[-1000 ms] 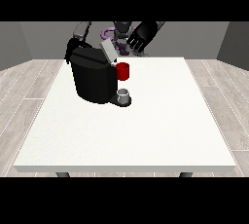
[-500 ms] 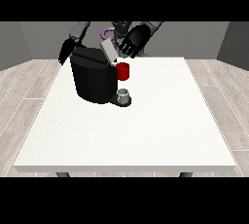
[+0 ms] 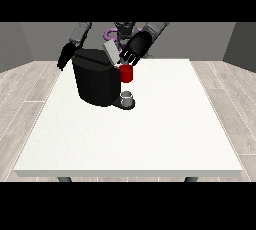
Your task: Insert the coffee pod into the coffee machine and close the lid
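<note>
The black coffee machine (image 3: 96, 80) stands at the table's back left, with a red cylinder (image 3: 126, 73) on its front. Its grey lid (image 3: 110, 52) is up and tilted. The hand at the view's right (image 3: 135, 48) is just right of the lid, with its straight fingers reaching down to the lid's edge. Beside the machine's left back corner the hand at the view's left (image 3: 65, 57) hangs with relaxed fingers and holds nothing. I cannot see the coffee pod.
A small grey cup (image 3: 127, 97) sits on the machine's base under the red cylinder. The white table (image 3: 150, 134) stretches wide in front of and to the right of the machine. A purple ring (image 3: 108, 35) shows behind the lid.
The hand at the view's right has come down and left onto the lid, and the lid is still up and tilted. The other hand has drifted outward to the left.
</note>
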{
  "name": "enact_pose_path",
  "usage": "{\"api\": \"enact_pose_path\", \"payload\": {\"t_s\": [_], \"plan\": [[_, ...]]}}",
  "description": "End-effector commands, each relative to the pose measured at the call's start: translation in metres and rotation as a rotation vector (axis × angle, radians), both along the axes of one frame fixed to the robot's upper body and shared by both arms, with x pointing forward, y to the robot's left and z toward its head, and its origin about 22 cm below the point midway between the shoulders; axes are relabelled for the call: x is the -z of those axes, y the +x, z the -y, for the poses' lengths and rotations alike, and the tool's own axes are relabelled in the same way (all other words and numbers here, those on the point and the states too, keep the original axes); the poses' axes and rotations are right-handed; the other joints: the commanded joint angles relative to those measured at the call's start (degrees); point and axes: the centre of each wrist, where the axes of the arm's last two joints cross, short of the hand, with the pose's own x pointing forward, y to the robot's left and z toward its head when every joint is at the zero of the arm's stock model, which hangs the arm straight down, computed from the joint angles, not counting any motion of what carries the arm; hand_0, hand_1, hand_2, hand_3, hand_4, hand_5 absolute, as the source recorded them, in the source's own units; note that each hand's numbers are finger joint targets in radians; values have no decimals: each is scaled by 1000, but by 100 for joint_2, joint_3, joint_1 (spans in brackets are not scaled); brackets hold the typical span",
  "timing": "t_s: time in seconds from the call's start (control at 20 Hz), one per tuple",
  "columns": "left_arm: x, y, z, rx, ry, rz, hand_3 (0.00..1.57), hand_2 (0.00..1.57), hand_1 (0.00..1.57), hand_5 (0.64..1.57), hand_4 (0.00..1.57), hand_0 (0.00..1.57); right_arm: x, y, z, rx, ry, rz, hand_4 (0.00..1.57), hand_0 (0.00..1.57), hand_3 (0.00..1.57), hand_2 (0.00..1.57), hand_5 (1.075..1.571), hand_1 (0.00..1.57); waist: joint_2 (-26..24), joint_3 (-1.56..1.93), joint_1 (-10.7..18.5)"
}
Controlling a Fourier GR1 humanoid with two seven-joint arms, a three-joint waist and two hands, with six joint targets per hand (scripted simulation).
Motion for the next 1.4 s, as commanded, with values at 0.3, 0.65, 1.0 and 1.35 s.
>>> {"api": "enact_pose_path", "payload": {"t_s": [0.3,0.65,1.0,1.35], "plan": [[6,3,-5,-14,-20,11,1191,1234,1193,1571,434,1193,-13,2,14,-45,-29,10,0,0,0,0,1571,0,175,-1,-206],[-20,1,15,29,12,30,1200,1259,1216,1571,417,1216,10,2,7,39,6,10,0,0,0,0,1571,0,188,3,28],[-6,0,-10,15,12,103,1195,1242,1217,1571,357,1217,3,-2,2,10,7,24,0,0,0,0,1571,0,303,0,-58],[-22,-2,-30,-59,63,129,1157,1244,1225,1571,0,1225,-10,-1,-6,-12,5,13,0,0,0,0,1571,0,201,-1,-262]]}}
